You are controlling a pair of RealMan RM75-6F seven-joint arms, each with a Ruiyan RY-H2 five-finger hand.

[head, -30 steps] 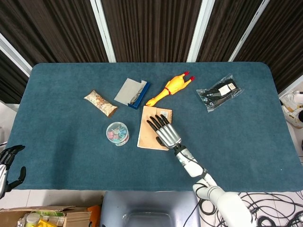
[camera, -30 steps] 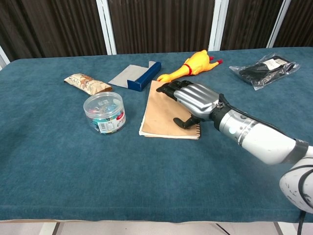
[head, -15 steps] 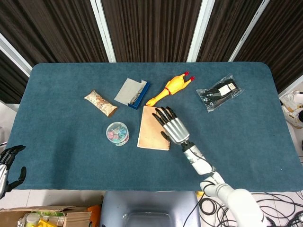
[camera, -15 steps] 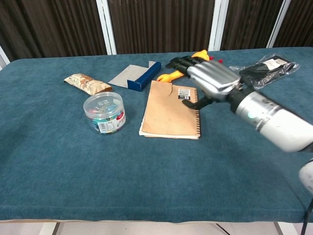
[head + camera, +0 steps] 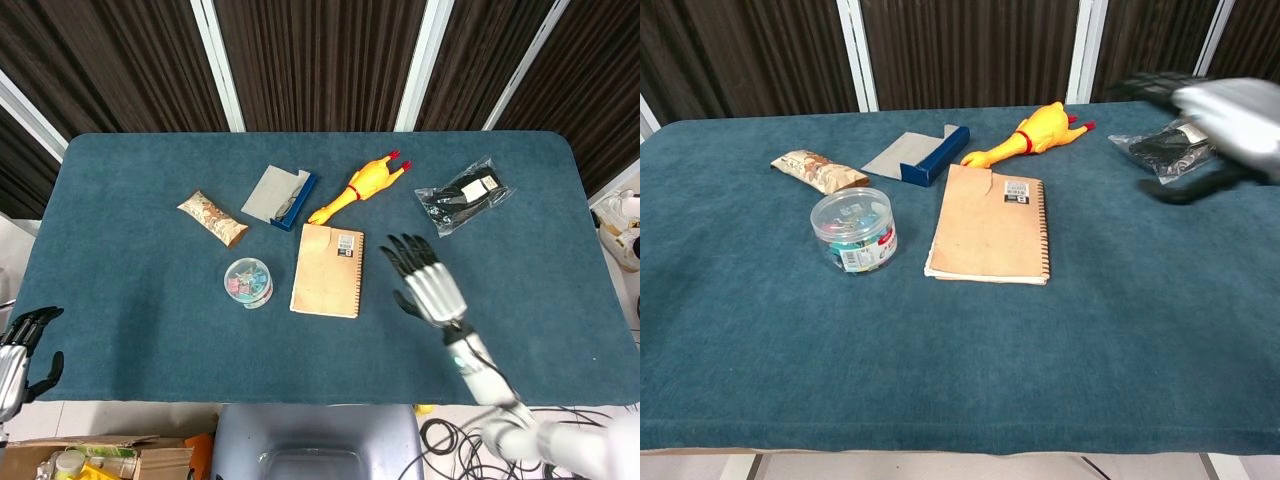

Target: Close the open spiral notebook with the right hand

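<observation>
**Brown kraft cover down flat: notebook reads as closed**

Blue felt table bare along the near edge; left hand parked off the near-left corner, fingers look loosely curled, holds nothing visible, but too small and edge-on to tell whether they are apart or together.

Right hand next out, in the air over bare cloth right of the notebook, clear of it; fingers spread, nothing in them; blurred in the chest view, at top right.

Spiral notebook mid-table, cover down, lying flat, spiral along its right edge, small label at its top right corner; no pages showing, no lifted flap.

Round clear tub just left of it, near but apart; snack packet further left and back.

Far side: open blue case with grey lining, rubber chicken with its head end near the notebook's top edge, clear bag of dark items out right.

Judgement: closing step looks done; what's left is only getting the right hand clear and parked; nothing on the notebook seems to need a second push.
</observation>
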